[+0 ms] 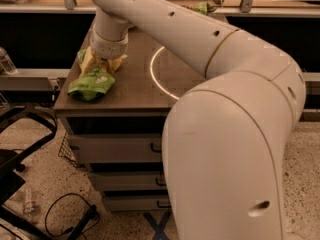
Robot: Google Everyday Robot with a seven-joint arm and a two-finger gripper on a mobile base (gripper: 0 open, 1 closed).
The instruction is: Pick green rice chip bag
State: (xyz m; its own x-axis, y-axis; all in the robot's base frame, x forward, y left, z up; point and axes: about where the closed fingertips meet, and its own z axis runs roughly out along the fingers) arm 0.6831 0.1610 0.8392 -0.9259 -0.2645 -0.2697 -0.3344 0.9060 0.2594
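The green rice chip bag (93, 83) lies crumpled at the front left of the brown table top (135, 91), its light-green foil and a white logo facing up. My gripper (103, 64) hangs from the white arm and is down at the bag's middle, touching or nearly touching it. Yellowish parts show on either side of the wrist there. The middle of the bag is hidden under the gripper. The big white arm fills the right half of the view.
A white ring (159, 76) is marked on the table's middle. A small green item (202, 7) lies at the back of the table top. Drawers (120, 149) sit under the table. A water bottle (5, 61), a black frame (20, 134) and cables (65, 219) are at left.
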